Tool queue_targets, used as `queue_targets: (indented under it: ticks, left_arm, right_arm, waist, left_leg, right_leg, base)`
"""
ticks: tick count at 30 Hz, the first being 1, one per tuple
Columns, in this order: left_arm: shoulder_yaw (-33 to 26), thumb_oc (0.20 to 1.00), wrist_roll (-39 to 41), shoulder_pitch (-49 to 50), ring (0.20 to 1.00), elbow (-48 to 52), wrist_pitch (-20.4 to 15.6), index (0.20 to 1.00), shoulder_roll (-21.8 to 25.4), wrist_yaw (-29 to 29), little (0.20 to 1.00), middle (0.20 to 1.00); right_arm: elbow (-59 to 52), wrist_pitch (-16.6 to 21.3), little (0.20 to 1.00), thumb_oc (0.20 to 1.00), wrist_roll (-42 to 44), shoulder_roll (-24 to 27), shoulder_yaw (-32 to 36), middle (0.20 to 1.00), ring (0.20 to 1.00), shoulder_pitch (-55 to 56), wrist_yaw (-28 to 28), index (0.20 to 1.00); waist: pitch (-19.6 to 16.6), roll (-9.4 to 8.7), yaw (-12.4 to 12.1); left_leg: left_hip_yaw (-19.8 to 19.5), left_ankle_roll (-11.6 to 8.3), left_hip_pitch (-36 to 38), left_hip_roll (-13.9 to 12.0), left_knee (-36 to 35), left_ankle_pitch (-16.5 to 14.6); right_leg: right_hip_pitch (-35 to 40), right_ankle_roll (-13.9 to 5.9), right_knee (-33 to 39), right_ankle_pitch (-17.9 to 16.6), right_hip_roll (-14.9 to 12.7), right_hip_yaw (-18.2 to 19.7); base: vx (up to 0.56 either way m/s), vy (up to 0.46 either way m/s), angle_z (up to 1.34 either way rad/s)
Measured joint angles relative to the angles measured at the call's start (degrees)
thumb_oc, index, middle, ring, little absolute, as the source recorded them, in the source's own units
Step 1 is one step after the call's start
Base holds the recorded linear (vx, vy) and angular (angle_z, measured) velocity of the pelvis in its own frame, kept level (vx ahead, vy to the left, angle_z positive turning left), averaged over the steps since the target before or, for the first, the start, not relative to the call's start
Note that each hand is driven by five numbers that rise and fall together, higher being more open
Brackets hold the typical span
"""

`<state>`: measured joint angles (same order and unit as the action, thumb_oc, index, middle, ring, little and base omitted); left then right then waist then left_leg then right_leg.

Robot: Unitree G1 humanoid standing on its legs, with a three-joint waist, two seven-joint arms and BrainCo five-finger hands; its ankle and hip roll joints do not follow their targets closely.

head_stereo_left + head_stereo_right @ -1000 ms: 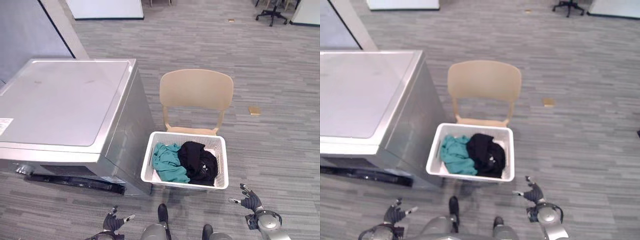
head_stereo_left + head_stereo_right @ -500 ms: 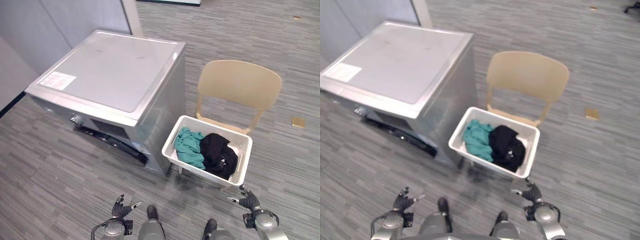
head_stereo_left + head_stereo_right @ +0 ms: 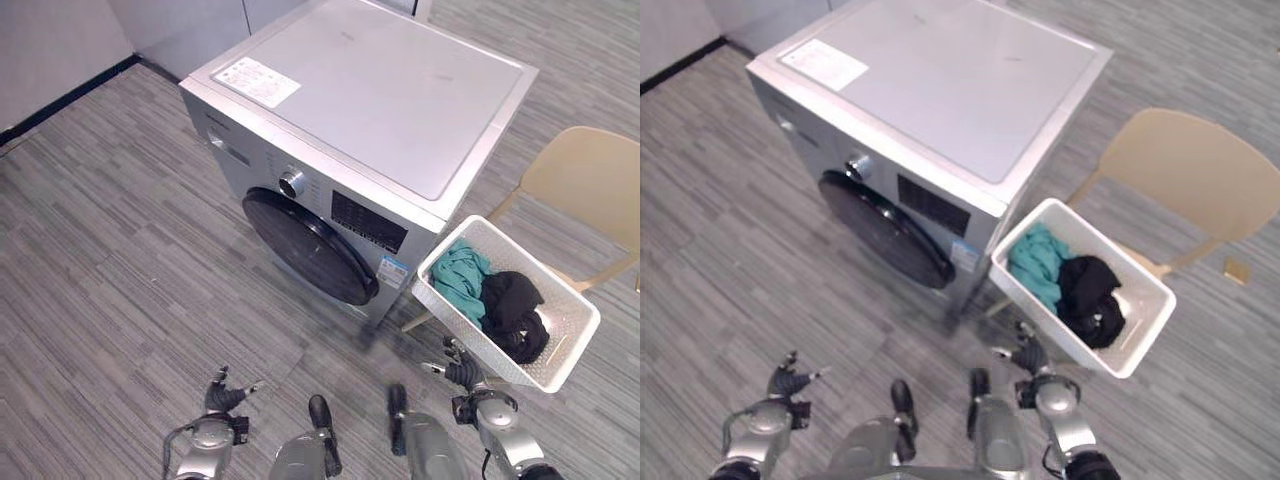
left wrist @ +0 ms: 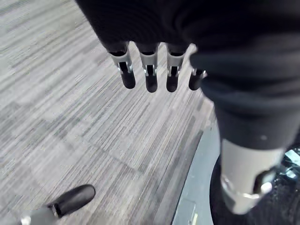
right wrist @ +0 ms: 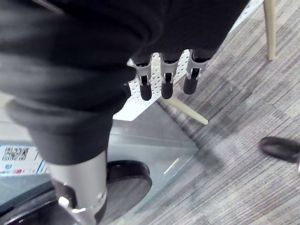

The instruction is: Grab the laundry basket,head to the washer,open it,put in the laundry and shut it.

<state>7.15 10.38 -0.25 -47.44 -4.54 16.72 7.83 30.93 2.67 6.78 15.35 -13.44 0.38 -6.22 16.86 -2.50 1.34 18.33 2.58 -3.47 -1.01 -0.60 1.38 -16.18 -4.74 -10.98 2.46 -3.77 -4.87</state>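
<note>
From the left eye, we see the white laundry basket (image 3: 560, 345) on the tan chair (image 3: 590, 185) beside the washer (image 3: 370, 150), holding a teal garment (image 3: 462, 283) and a black one (image 3: 512, 310). A white label (image 3: 258, 82) now shows on the washer's lid, its door (image 3: 308, 247) closed; the camera has swung round. Our left hand (image 4: 150, 70) and right hand (image 5: 164, 77) hang with fingers straight, empty.

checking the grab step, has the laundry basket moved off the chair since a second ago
No. The laundry basket still sits on the chair beside the washer; only the camera swung round.
</note>
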Motion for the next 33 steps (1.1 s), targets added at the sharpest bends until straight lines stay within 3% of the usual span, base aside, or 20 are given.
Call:
queue_targets:
  ticks: [1,3,5,10,16,19,22,24,28,33]
  left_arm:
    - [1.39,1.000,-0.13,-0.20,1.000,0.33,-0.03,1.000,-0.99,-0.26,1.000,1.000]
    - [2.16,1.000,-0.32,0.67,1.000,1.89,-0.47,1.000,-1.01,-0.52,1.000,1.000]
    - [1.89,1.000,-0.42,1.61,1.000,1.87,-0.42,1.000,-0.89,-0.83,1.000,1.000]
    - [2.12,1.000,-0.48,2.58,1.000,1.79,-0.44,1.000,-1.07,-1.09,1.000,1.000]
    - [2.10,1.000,-0.45,3.76,1.000,1.91,-0.49,1.000,-1.06,-0.83,1.000,1.000]
    - [3.57,1.000,-0.22,3.70,1.000,2.48,-1.00,1.000,-1.03,0.31,1.000,1.000]
    - [4.83,1.000,0.19,2.45,1.000,2.71,-1.69,1.000,-0.91,1.07,1.000,1.000]
    - [5.24,1.000,0.69,-0.12,1.000,3.83,-2.02,1.000,-0.81,1.40,1.000,1.000]
    - [6.52,1.000,0.79,-2.71,1.000,4.03,-2.54,1.000,-0.76,1.54,1.000,1.000]
    - [6.59,1.000,0.87,-4.86,1.000,5.82,-2.62,1.000,-0.92,2.04,1.000,1.000]
  right_arm:
    - [0.07,-0.05,1.000,1.000,0.05,1.10,-1.03,1.000,1.000,0.39,0.06,1.000]
    - [1.09,-0.06,1.000,1.000,-0.03,1.51,-2.23,1.000,1.000,-0.47,0.39,1.000]
    - [1.27,-0.30,1.000,1.000,-0.54,2.88,-5.52,1.000,1.000,-3.02,1.58,1.000]
    - [-1.32,-0.18,1.000,1.000,-2.39,5.97,-8.34,1.000,1.000,-8.61,2.59,1.000]
    - [-2.93,0.13,1.000,1.000,-4.14,6.56,-8.30,1.000,1.000,-14.12,0.51,1.000]
    - [-2.87,0.26,1.000,1.000,-3.93,5.85,-4.98,1.000,1.000,-18.69,-3.95,1.000]
    - [0.00,1.88,1.000,1.000,-2.27,5.78,-3.49,1.000,1.000,-22.47,-8.53,1.000]
    - [4.88,2.23,1.000,1.000,-1.44,5.87,-3.84,1.000,1.000,-29.06,-9.49,1.000]
    - [6.01,3.33,1.000,1.000,-0.26,5.13,-9.67,1.000,1.000,-30.60,-8.44,1.000]
    - [-1.80,-0.53,1.000,1.000,3.49,0.51,-16.49,1.000,1.000,-29.43,-8.07,1.000]
  waist:
    - [-0.04,0.32,0.70]
    - [-0.15,0.82,-0.51]
    - [-0.52,1.85,-1.46]
    - [-2.13,4.70,-3.23]
    - [-2.20,5.34,-5.14]
    - [0.91,6.53,-8.02]
    - [5.07,6.14,-9.44]
    - [8.30,6.03,-10.31]
    - [8.85,5.20,-10.71]
    - [8.94,5.01,-10.97]
  left_leg:
    - [-2.72,-0.48,0.41,1.11,-0.25,-0.04]
    - [-4.99,-0.68,1.04,0.95,-0.17,0.59]
    - [-7.28,-1.58,2.25,0.10,-0.50,0.91]
    - [-10.46,-2.66,1.27,-0.66,-0.61,0.73]
    - [-13.20,-3.43,-2.44,-0.67,-0.60,1.37]
    - [-15.31,-3.64,-6.11,-0.11,-1.77,3.26]
    - [-16.04,-4.31,-9.04,0.04,-1.78,4.14]
    - [-16.91,-3.67,-10.53,0.26,-1.85,5.45]
    - [-17.43,-3.92,-10.44,0.40,-2.35,5.30]
    - [-17.81,-3.62,-9.89,0.55,-2.42,5.66]
  right_leg:
    - [1.39,0.52,0.82,-3.46,-0.68,-0.15]
    - [4.14,1.53,3.86,-7.06,-0.34,-1.37]
    - [8.64,2.85,8.75,-8.36,0.44,-4.78]
    - [11.67,3.48,14.18,-9.61,1.49,-8.12]
    - [10.34,3.73,15.45,-10.00,1.55,-11.28]
    - [7.24,3.72,15.42,-10.79,0.98,-13.71]
    - [4.27,3.62,15.03,-11.18,0.68,-14.61]
    - [3.16,3.88,15.05,-11.80,0.42,-15.70]
    - [3.21,3.86,15.13,-11.75,0.31,-16.08]
    - [4.25,3.90,15.43,-11.82,0.21,-16.89]
  base:
    - [0.10,-0.110,0.82]
    - [0.11,-0.127,0.71]
    - [0.07,-0.112,0.61]
    - [0.01,-0.064,0.34]
    - [-0.07,-0.001,0.29]
    - [-0.11,0.029,0.38]
    - [-0.08,0.037,0.25]
    - [-0.05,0.047,0.21]
    - [0.01,0.035,0.06]
    - [0.02,0.007,0.03]
